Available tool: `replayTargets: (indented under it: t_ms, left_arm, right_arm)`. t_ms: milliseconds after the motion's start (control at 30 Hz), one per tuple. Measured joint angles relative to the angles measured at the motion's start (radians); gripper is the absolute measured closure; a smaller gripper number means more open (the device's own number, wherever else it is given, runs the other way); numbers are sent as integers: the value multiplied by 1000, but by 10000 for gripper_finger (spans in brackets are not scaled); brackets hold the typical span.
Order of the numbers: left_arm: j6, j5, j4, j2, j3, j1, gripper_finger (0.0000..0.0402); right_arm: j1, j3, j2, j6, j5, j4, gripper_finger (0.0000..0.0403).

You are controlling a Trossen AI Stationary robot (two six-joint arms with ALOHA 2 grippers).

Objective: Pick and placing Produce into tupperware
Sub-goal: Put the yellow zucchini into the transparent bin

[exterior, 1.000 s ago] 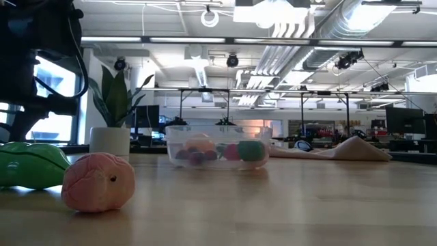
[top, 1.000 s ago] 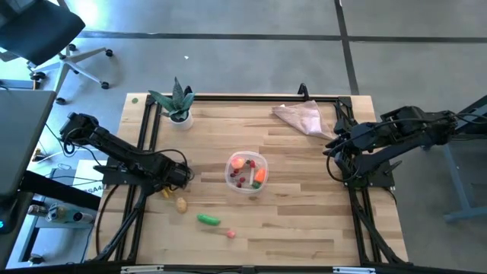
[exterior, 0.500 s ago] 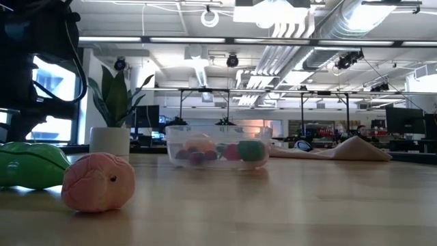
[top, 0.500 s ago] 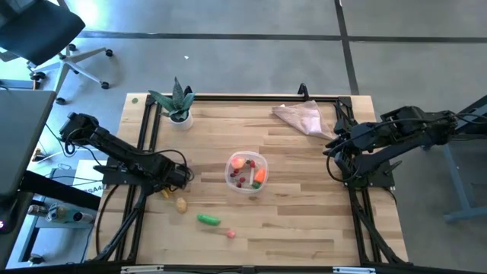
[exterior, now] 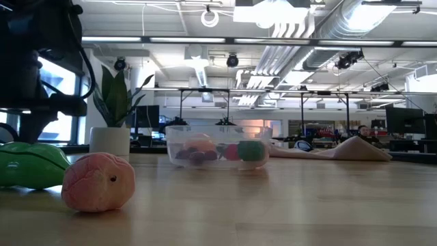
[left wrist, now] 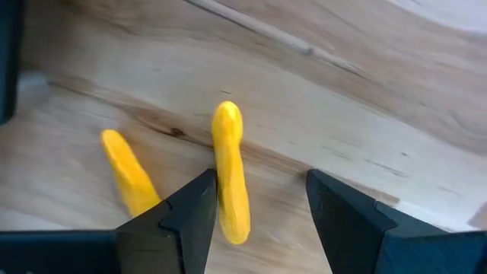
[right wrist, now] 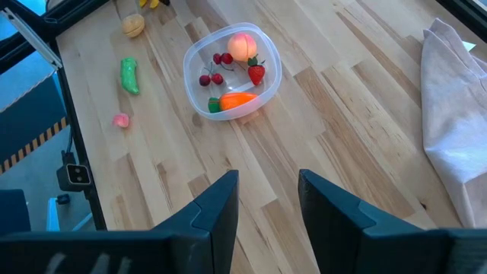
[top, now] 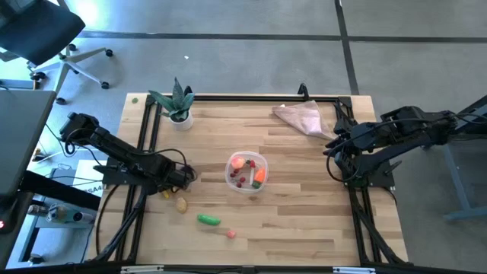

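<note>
The tupperware (top: 247, 172) is a clear round tub at the table's middle, holding a peach, an orange carrot, a strawberry and dark-red cherries (right wrist: 236, 72). On the wood near the left lie two yellow pieces (top: 165, 193), a beige potato (top: 181, 204), a green pod (top: 208, 219) and a pink round piece (top: 230, 234). My left gripper (left wrist: 259, 194) points down, open, over the yellow pieces. One yellow piece (left wrist: 230, 175) lies between its fingers, close beside one finger; the other (left wrist: 128, 171) lies outside them. My right gripper (right wrist: 266, 202) hangs open and raised at the table's right side.
A potted plant (top: 179, 103) stands at the far left corner. A pinkish cloth (top: 300, 118) lies at the far right. A black frame (top: 228, 97) runs along the table's edges. Bare wood lies between the tub and the right arm.
My left gripper has turned a little about its own line while staying over the yellow pieces. The produce and the tub lie as before.
</note>
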Motion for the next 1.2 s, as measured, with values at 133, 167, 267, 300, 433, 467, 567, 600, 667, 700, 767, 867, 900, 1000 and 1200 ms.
replayTargets:
  t_ms: [133, 167, 267, 300, 433, 467, 567, 600, 667, 700, 767, 867, 900, 1000, 1200]
  left_arm:
    - [39, -8, 20, 0, 0, 0, 208]
    - [52, -9, 25, 0, 0, 0, 208]
    - [81, -11, 40, 0, 0, 0, 208]
    - [90, -11, 46, 0, 0, 0, 208]
    - [142, -7, 62, 0, 2, 0, 208]
    - [155, -7, 70, 0, 5, 1, 208]
    - [210, -8, 90, 0, 24, 1, 209]
    - [229, -7, 80, 0, 27, 2, 209]
    - [267, -2, 75, 0, 37, 13, 209]
    - [283, 6, 79, 0, 41, 22, 211]
    - [316, 9, 82, 0, 44, 45, 220]
    - [400, 8, 114, 1, 64, 95, 244]
    - [434, 8, 114, 2, 72, 113, 254]
    - [540, 7, 109, 2, 104, 163, 285]
    - [724, 52, 91, 2, 158, 251, 321]
  right_arm:
    - [0, 0, 0, 0, 0, 0, 272]
    - [0, 0, 0, 0, 0, 0, 272]
    - [0, 0, 0, 0, 0, 0, 272]
    - [0, 0, 0, 0, 0, 0, 272]
    - [0, 0, 0, 0, 0, 0, 272]
    - [0, 0, 0, 0, 0, 0, 272]
    - [0, 0, 0, 0, 0, 0, 272]
    - [0, 0, 0, 0, 0, 0, 272]
    - [0, 0, 0, 0, 0, 0, 272]
    - [0, 0, 0, 0, 0, 0, 272]
    - [0, 0, 0, 0, 0, 0, 272]
    - [0, 0, 0, 0, 0, 0, 272]
    - [0, 0, 0, 0, 0, 0, 272]
    - [0, 0, 0, 0, 0, 0, 272]
    - [0, 0, 0, 0, 0, 0, 272]
